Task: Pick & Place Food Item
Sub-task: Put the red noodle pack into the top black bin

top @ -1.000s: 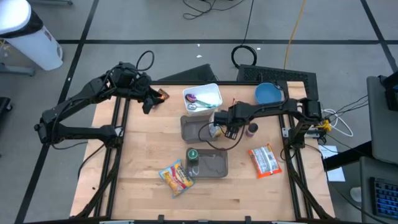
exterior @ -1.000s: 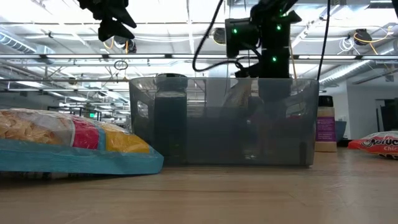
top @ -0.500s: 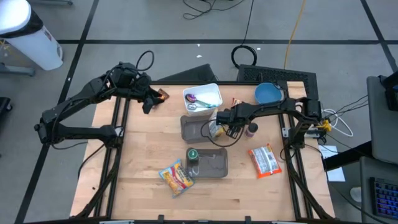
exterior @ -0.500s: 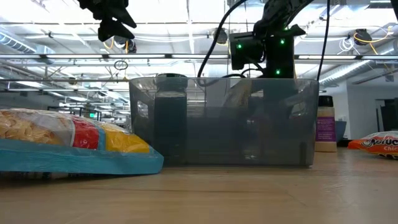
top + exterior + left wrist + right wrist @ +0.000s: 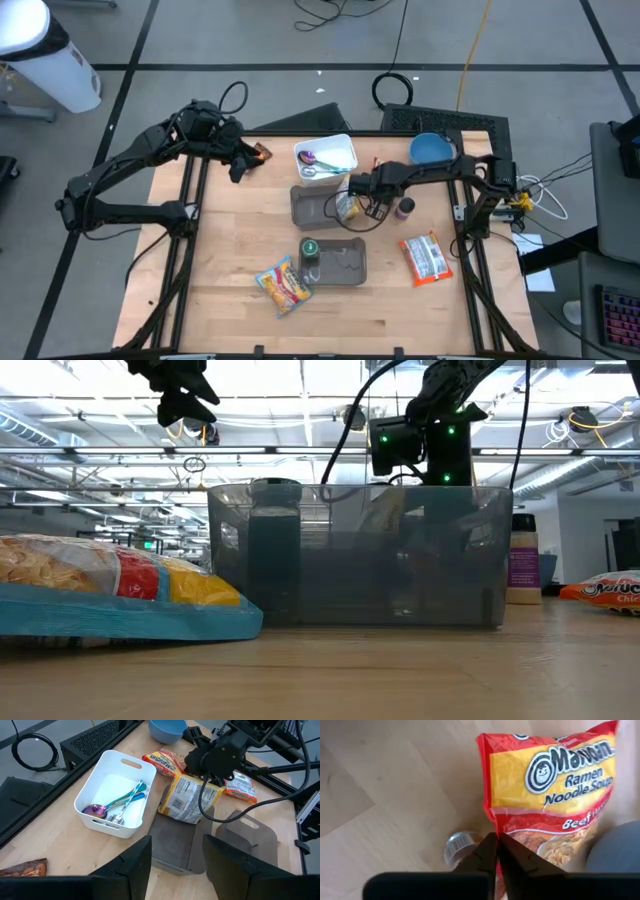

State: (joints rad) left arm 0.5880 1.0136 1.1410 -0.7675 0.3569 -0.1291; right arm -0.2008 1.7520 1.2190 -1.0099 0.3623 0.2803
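From above, you have the right gripper (image 5: 352, 203) reaching in from the right side to the table just right of the rear grey bin (image 5: 312, 208); a ramen noodle packet (image 5: 347, 209) sits tilted at that bin's right end. The left gripper (image 5: 240, 160) hangs over the table's far-left corner, next to a small brown snack packet (image 5: 261, 153). You can also see a white tub of spoons (image 5: 326, 157) behind the grey bin, a blue bowl (image 5: 431, 150), a purple-labelled bottle (image 5: 404, 209), a red-and-white snack bag (image 5: 425, 257), a front grey bin (image 5: 340, 262) with a green-lidded jar (image 5: 310, 249) inside it, and a yellow chip bag (image 5: 284, 286).

From table height, the front grey bin fills the middle and the right arm's green-lit wrist shows above its rim; the packet is only a pale shape through the wall.

Your left wrist camera shows that arm's two dark fingers (image 5: 135, 865) spread apart with nothing between them, and farther off the right gripper (image 5: 204, 776) at a red packet on the table, past the one that leans against the bin's edge.

Your right wrist camera shows the two fingers (image 5: 487, 852) pressed together, pinching the edge of the Maruchan beef ramen packet (image 5: 555, 785), with a small jar (image 5: 460, 845) on the wood beyond.
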